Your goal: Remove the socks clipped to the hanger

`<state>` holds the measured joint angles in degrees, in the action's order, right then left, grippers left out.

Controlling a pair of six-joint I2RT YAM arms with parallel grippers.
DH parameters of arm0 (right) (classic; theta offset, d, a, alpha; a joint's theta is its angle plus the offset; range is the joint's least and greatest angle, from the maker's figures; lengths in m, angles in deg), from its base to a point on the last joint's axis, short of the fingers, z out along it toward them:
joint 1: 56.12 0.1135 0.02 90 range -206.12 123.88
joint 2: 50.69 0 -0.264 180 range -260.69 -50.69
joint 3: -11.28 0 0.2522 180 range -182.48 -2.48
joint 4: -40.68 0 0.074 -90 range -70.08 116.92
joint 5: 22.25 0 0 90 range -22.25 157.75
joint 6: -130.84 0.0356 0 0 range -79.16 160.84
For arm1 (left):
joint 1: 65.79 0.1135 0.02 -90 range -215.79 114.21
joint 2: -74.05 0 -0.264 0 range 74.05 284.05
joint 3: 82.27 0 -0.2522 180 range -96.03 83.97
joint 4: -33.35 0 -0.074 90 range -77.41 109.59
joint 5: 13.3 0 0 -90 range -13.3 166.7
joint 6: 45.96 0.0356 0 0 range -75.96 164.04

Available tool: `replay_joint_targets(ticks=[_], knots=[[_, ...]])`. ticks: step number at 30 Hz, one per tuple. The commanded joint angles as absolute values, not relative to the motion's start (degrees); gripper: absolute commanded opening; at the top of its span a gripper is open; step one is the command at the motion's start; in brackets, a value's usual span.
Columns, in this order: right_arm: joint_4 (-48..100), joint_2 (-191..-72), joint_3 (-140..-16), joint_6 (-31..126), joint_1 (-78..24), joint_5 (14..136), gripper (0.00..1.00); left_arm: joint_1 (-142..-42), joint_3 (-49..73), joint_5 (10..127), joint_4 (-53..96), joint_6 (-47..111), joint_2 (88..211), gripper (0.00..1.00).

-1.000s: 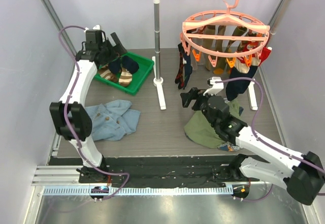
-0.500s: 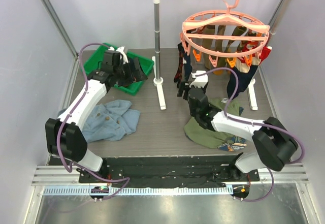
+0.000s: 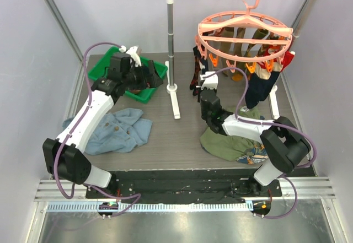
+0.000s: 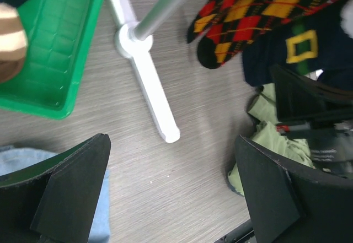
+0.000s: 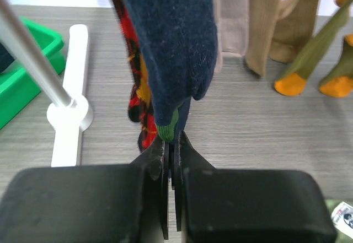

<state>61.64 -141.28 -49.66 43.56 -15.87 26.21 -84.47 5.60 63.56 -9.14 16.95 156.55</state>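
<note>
The salmon-pink round hanger (image 3: 220, 18) hangs from the rail with several socks clipped under it. A navy sock (image 5: 176, 50) with a green toe hangs at its left side, next to a red, yellow and black diamond-pattern sock (image 5: 138, 105). My right gripper (image 5: 172, 144) is shut on the navy sock's toe, and it sits just below the hanger's left side (image 3: 205, 91). Tan socks (image 5: 265, 22) and olive socks with orange toes (image 5: 309, 61) hang behind. My left gripper (image 4: 176, 193) is open and holds nothing, hovering by the tray's right end (image 3: 150, 77).
A green tray (image 3: 139, 97) at back left holds some socks. The rail stand's left post (image 3: 170, 44) and white foot (image 4: 149, 88) stand between the arms. A blue denim garment (image 3: 118, 130) lies front left, an olive garment (image 3: 220, 141) under the right arm.
The right gripper came down to the navy sock and shut on its toe. The left arm swung from the back of the tray toward its right end, jaws still open.
</note>
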Motion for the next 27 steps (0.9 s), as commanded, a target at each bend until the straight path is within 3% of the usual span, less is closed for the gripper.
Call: replay_joint_targets(ticks=[1,12,19,27], knots=[[61.7,-136.5,-51.3,43.0,-15.8,29.9,0.01,-87.9,-2.2,65.1,-10.0,20.0,155.3,1.00],[53.2,-123.0,-46.1,46.7,-15.3,38.4,0.01,-98.5,-22.5,72.6,-13.2,18.8,161.6,0.99],[50.6,-116.7,-43.9,49.5,-14.5,40.8,0.01,-103.8,-35.8,76.4,-15.5,18.6,170.5,0.91],[48.1,-114.2,-44.2,51.4,-13.0,41.8,0.01,-106.7,-42.8,78.7,-14.1,17.0,176.4,0.85]])
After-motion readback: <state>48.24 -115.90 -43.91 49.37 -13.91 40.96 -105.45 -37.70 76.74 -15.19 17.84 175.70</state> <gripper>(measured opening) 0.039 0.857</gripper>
